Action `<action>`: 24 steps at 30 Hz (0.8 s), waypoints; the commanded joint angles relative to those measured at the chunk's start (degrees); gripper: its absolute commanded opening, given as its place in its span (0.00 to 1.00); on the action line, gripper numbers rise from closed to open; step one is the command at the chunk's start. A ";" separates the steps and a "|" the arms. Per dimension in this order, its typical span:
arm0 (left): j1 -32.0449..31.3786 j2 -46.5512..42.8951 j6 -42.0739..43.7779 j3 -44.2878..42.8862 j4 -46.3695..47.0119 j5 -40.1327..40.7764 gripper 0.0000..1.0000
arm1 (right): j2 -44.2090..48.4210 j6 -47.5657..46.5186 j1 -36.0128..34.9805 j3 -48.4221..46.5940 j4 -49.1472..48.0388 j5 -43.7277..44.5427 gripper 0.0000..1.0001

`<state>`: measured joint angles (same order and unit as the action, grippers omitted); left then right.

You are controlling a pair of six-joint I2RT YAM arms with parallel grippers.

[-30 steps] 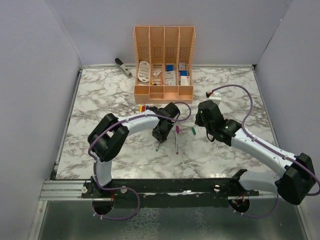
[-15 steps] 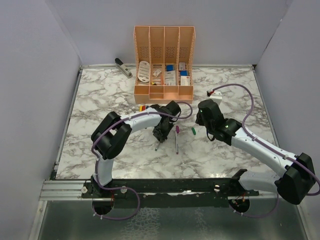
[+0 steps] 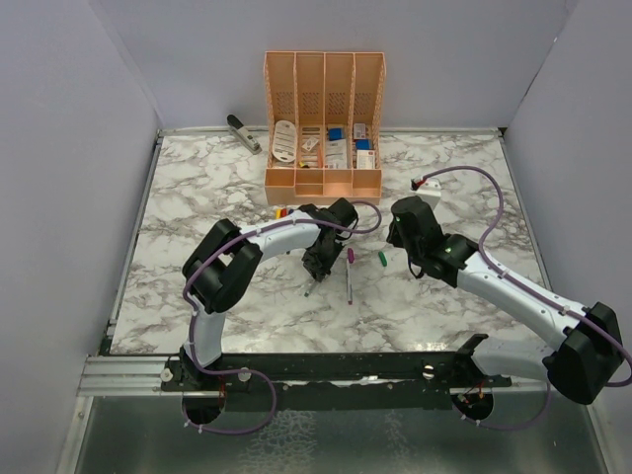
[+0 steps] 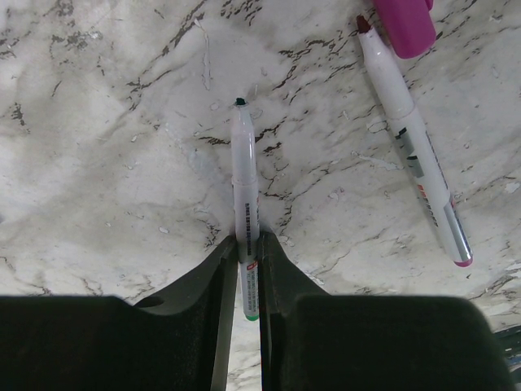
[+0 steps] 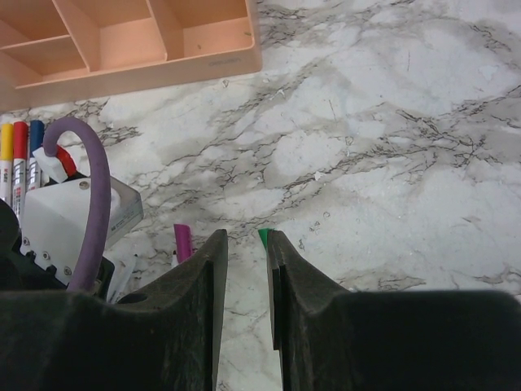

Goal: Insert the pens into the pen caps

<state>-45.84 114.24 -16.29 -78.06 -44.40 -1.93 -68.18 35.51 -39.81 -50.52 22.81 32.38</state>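
In the left wrist view, your left gripper is clamped on the rear part of a green-tipped pen. The pen stands at frame centre with its tip pointing up the frame, over the marble table. At upper right a second pen lies diagonally, its dark tip just beside the purple cap at the top edge. In the right wrist view, your right gripper holds nothing, its jaws a narrow gap apart. The green cap sits just beyond its tips, low centre. Three capped markers lie at the left edge, below the orange organiser.
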 commanded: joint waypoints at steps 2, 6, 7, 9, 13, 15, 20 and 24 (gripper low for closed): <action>-0.47 11.78 0.40 6.83 2.74 -0.16 0.00 | 1.42 1.85 -0.35 0.04 0.33 2.24 0.27; -0.39 8.27 -0.45 7.65 3.92 2.18 0.00 | 0.23 2.33 -0.35 0.40 1.53 2.31 0.30; -0.27 6.78 -0.66 7.85 4.37 2.64 0.00 | -0.29 2.80 -0.35 0.33 2.24 2.42 0.31; 0.23 3.05 -0.89 8.08 5.19 3.15 0.00 | -1.29 4.01 -0.27 0.25 3.68 2.76 0.31; 0.53 -2.75 -0.48 7.29 5.64 5.37 0.00 | -3.33 5.51 -0.25 0.28 5.37 2.93 0.32; 0.54 -5.52 -0.18 6.70 5.64 6.57 0.00 | -4.27 5.53 -0.21 0.46 5.40 2.74 0.32; 0.73 -11.44 -0.65 6.17 5.40 8.13 0.00 | -6.45 5.71 -0.18 0.50 5.93 3.30 0.32; 0.83 -15.37 -1.27 6.17 4.93 9.20 0.00 | -9.33 5.10 0.17 0.42 6.11 1.60 0.32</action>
<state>-45.32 104.86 -17.04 -71.53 -39.22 3.99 -75.00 39.86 -39.79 -50.41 27.46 33.34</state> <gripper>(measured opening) 0.160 0.319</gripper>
